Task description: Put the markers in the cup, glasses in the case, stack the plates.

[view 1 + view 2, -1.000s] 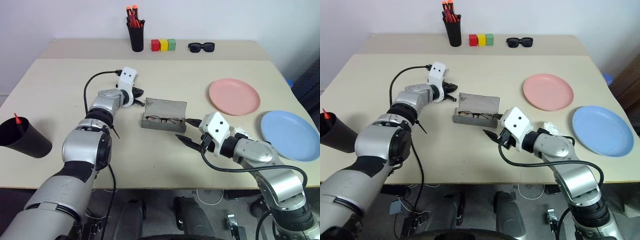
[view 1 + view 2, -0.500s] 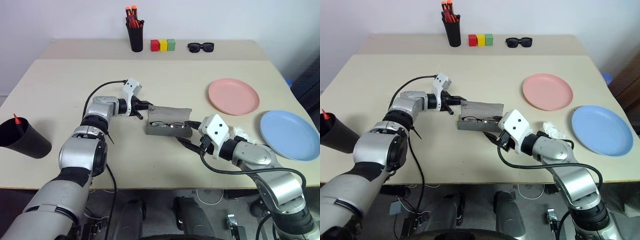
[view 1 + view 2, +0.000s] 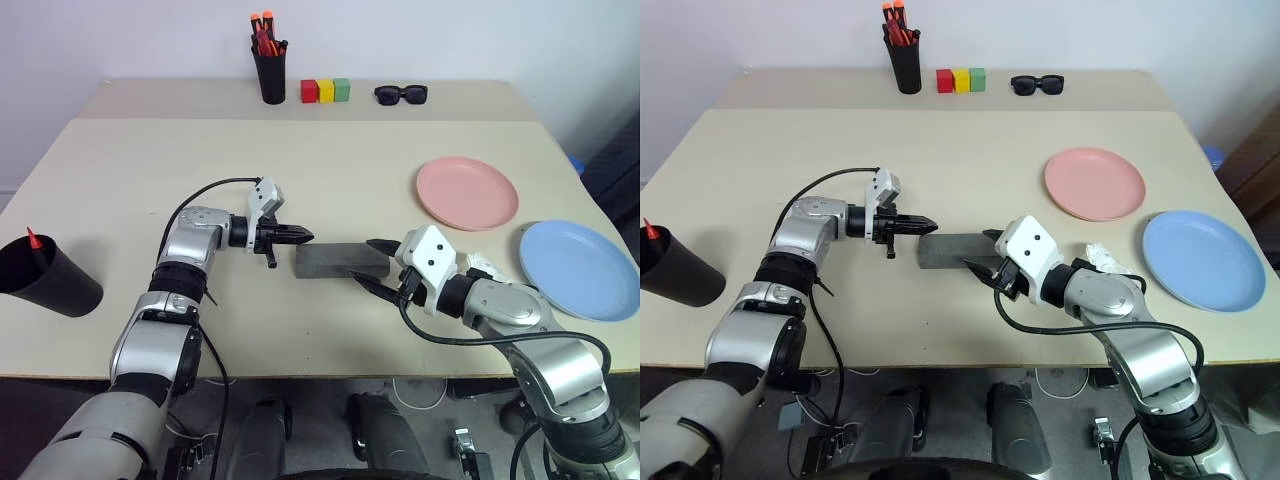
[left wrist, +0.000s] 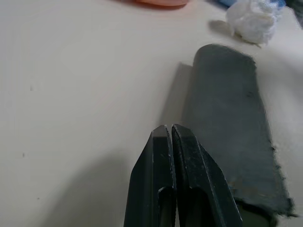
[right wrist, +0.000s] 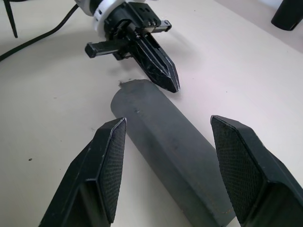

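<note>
Now the grey case lies shut on the table, right between my two hands. My left gripper is clenched tight with nothing in it, its tip just beside the case's end, and my right gripper is spread wide, one finger on each side of the other end. I think I should hold the case steady and press softly on the lid so it clicks, not slides.

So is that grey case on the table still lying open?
No, the grey case lies shut on the table, its lid down flat, between the left claw and the right claw.
</note>
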Robot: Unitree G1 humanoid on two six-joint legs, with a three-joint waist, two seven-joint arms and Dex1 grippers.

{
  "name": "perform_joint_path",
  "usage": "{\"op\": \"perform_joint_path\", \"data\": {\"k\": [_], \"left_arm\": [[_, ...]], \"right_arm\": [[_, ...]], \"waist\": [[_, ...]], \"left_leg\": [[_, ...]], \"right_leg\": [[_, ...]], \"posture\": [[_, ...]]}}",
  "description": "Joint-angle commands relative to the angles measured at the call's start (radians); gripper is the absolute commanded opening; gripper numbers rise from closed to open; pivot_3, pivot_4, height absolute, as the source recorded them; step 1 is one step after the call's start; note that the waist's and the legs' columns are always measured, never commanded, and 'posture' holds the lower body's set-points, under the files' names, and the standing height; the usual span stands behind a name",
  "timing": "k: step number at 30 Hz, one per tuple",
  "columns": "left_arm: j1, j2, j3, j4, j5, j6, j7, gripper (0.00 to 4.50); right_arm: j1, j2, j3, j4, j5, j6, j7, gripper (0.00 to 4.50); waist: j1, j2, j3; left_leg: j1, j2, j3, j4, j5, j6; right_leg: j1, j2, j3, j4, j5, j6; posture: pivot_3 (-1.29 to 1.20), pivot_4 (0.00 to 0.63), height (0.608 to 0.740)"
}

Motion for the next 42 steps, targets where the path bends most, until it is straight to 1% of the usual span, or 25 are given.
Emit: {"op": "perform_joint_path", "data": {"k": [1,4,7,9,13,17,20,23,24,25,26,27,31,35,38,40,42], "left_arm": [[0.032,0.029,-0.023,-0.150,-0.047,0.045,-0.042,0.08],[0.074,0.048,-0.037,-0.227,-0.054,0.040,-0.038,0.08],[0.110,0.049,-0.012,-0.304,-0.090,0.022,0.001,0.08],[0.141,0.038,0.006,-0.382,-0.130,0.057,0.033,0.08],[0.278,0.028,0.006,-0.640,-0.220,0.146,0.087,0.08],[0.397,0.028,-0.007,-0.822,-0.258,0.227,0.175,0.08],[0.456,-0.001,-0.001,-0.913,-0.287,0.284,0.270,0.08],[0.495,-0.016,0.000,-0.972,-0.305,0.312,0.337,0.02],[0.504,-0.019,0.002,-0.985,-0.312,0.321,0.356,0.02],[0.512,-0.022,0.004,-0.998,-0.320,0.330,0.373,0.02],[0.517,-0.022,0.003,-1.007,-0.327,0.336,0.385,0.02],[0.521,-0.021,0.001,-1.014,-0.334,0.340,0.394,0.02],[0.530,-0.018,-0.015,-1.025,-0.349,0.338,0.420,0.02],[0.508,-0.028,-0.034,-1.010,-0.358,0.328,0.426,0.02],[0.484,-0.033,-0.053,-0.988,-0.365,0.318,0.422,0.02],[0.463,-0.040,-0.074,-0.956,-0.364,0.305,0.407,0.02],[0.448,-0.043,-0.092,-0.925,-0.361,0.286,0.391,0.02]], "right_arm": [[-0.019,0.001,-0.017,-0.001,-0.001,-0.020,-0.008,2.85],[-0.062,-0.016,-0.037,0.076,-0.052,-0.012,-0.048,2.85],[-0.126,-0.040,-0.055,0.193,-0.126,-0.003,-0.106,2.85],[-0.166,-0.065,-0.050,0.287,-0.191,-0.024,-0.143,2.85],[-0.244,-0.129,0.033,0.549,-0.372,-0.156,-0.206,2.85],[-0.328,-0.119,0.066,0.804,-0.454,-0.292,-0.242,2.85],[-0.385,-0.103,0.102,0.978,-0.502,-0.414,-0.251,2.85],[-0.421,-0.091,0.122,1.073,-0.533,-0.497,-0.251,2.04],[-0.427,-0.090,0.127,1.086,-0.544,-0.517,-0.247,1.49],[-0.430,-0.092,0.131,1.092,-0.554,-0.538,-0.244,1.06],[-0.430,-0.093,0.131,1.097,-0.561,-0.553,-0.242,0.44],[-0.429,-0.095,0.130,1.092,-0.568,-0.565,-0.243,0.02],[-0.412,-0.117,0.105,1.018,-0.592,-0.585,-0.254,0.02],[-0.342,-0.185,0.031,0.817,-0.580,-0.546,-0.213,0.02],[-0.238,-0.240,-0.082,0.616,-0.519,-0.450,-0.141,0.02],[-0.089,-0.292,-0.237,0.438,-0.436,-0.337,-0.041,0.02],[0.055,-0.334,-0.369,0.321,-0.392,-0.258,0.040,0.02]], "waist": [[-0.001,0.000,0.000],[-0.001,0.001,0.000],[-0.001,0.001,0.000],[0.000,0.001,0.000],[0.000,0.001,0.000],[-0.006,0.001,0.000],[-0.006,0.001,-0.001],[-0.007,0.001,-0.001],[-0.007,0.001,-0.001],[-0.006,0.001,-0.001],[-0.006,0.001,-0.001],[-0.005,0.001,0.000],[-0.004,0.002,0.000],[0.001,0.003,0.000],[0.003,0.003,0.000],[0.016,0.004,0.000],[0.024,0.004,0.000]], "left_leg": [[0.000,0.000,0.000,0.000,0.000,0.000],[0.001,0.000,0.000,0.000,0.000,0.000],[0.001,0.000,0.001,0.000,0.000,0.000],[0.001,0.000,0.001,0.000,0.000,0.000],[0.001,0.000,0.002,0.000,0.000,0.000],[0.001,0.001,0.002,-0.001,0.000,0.000],[0.002,0.001,0.003,-0.001,0.000,0.000],[0.002,0.001,0.003,0.000,0.000,0.000],[0.002,0.001,0.003,0.000,0.000,0.000],[0.002,0.001,0.003,-0.001,0.000,0.000],[0.002,0.001,0.003,-0.001,0.000,0.000],[0.002,0.001,0.003,-0.001,0.000,0.000],[0.002,0.001,0.003,-0.001,0.000,0.000],[0.002,0.001,0.002,-0.001,0.000,0.000],[0.001,0.000,0.002,-0.001,0.000,0.000],[0.001,0.000,0.001,-0.001,0.000,0.000],[0.002,0.000,0.000,-0.001,0.000,0.000]], "right_leg": [[0.000,0.000,0.000,0.000,0.000,0.000],[0.000,0.000,0.000,0.000,0.000,0.000],[0.000,0.000,0.000,0.000,0.000,0.000],[0.000,0.000,0.000,0.000,0.000,0.000],[0.000,-0.001,0.001,0.000,0.000,0.000],[0.000,0.000,0.001,0.000,0.000,-0.001],[0.000,0.000,0.002,0.000,0.000,-0.001],[0.001,0.000,0.002,0.000,0.000,-0.001],[0.001,0.000,0.002,0.000,0.000,-0.001],[0.001,0.000,0.002,0.000,0.000,-0.001],[0.001,0.000,0.002,0.000,0.000,-0.001],[0.001,0.000,0.002,0.000,0.000,-0.001],[0.001,0.000,0.002,0.000,0.000,-0.001],[0.001,0.000,0.002,-0.001,0.000,-0.001],[0.001,0.000,0.001,-0.001,0.000,-0.001],[0.002,0.000,0.001,-0.002,0.000,-0.001],[0.004,0.000,0.000,-0.004,0.000,-0.001]], "posture": [[0.00,0.150,0.740],[0.00,0.150,0.740],[0.00,0.150,0.740],[0.00,0.150,0.740],[0.00,0.150,0.740],[0.00,0.150,0.740],[0.00,0.150,0.740],[0.00,0.150,0.740],[0.00,0.150,0.740],[0.00,0.150,0.740],[0.00,0.150,0.740],[0.00,0.150,0.740],[0.00,0.150,0.740],[0.00,0.150,0.740],[0.00,0.150,0.740],[0.00,0.150,0.740],[0.00,0.150,0.740]]}}
